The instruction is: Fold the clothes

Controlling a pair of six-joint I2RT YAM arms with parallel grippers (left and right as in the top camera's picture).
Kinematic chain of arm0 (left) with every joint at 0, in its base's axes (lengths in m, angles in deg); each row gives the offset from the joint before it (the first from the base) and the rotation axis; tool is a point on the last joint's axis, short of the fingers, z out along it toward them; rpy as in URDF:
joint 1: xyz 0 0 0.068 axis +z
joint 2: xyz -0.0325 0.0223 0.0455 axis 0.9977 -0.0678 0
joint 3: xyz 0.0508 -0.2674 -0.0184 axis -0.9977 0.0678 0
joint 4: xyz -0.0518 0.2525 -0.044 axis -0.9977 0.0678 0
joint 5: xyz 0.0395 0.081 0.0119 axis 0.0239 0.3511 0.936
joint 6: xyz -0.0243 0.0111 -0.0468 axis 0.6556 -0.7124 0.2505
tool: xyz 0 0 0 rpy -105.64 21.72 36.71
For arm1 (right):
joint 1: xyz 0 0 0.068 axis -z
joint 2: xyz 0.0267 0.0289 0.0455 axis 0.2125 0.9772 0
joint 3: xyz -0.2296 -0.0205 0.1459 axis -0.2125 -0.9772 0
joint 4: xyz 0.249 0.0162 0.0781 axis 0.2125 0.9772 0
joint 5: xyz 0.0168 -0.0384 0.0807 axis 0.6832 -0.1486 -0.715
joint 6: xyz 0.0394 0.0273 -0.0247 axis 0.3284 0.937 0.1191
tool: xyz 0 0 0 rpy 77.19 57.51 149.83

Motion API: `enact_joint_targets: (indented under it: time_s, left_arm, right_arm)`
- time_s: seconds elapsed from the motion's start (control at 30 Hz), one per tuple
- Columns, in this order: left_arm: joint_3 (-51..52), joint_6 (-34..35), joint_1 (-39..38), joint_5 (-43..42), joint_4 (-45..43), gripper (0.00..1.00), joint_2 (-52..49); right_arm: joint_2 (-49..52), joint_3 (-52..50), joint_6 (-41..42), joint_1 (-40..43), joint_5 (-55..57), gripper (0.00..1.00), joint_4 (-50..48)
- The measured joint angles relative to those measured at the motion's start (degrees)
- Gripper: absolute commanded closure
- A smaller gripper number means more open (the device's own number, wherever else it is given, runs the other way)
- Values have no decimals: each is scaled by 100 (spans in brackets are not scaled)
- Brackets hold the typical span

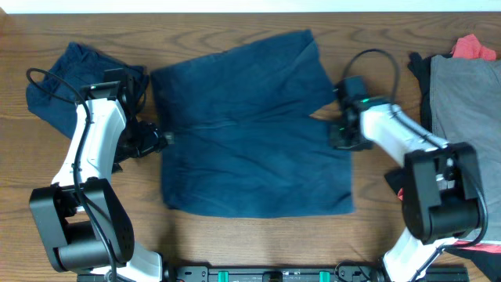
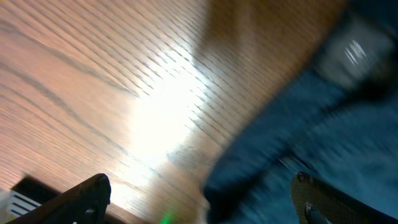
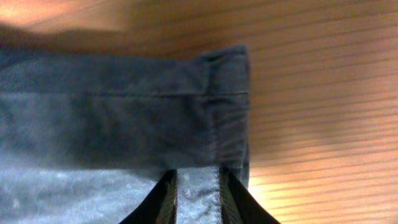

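I see right pincer (image 3: 198, 185) clamped on the hem of the flat navy blue fabric garment (image 1: 250, 133), left pincer (image 2: 202, 186) spread apart at its edge (blurry view).

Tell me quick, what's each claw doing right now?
Left claw: open, at the edge of the navy garment.
Right claw: closed, holding the navy garment by its hem.

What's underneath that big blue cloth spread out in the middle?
The wooden table shows all round the navy garment, so it likely lies on bare wood. Anything beneath is covered.
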Motion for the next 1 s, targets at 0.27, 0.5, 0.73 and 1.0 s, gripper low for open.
enact_joint_targets:
  time_s: [0.27,0.5,0.73,1.0]
  left_arm:
    - [0,-640,-13,-1154,-2,7,0]
    - [2,-966,-59,-2061,483,6,0]
    - [636,-916,-22,-3475,345,6,358]
    - [2402,-505,-15,-4048,-964,8,2041]
  right_arm:
    - [136,673,-525,581,-503,75,1121]
    - [-356,955,-192,728,-1497,72,1814]
    - [-1403,863,286,1700,-2782,74,2234]
    - [-3014,-890,457,2092,-3344,75,2118]
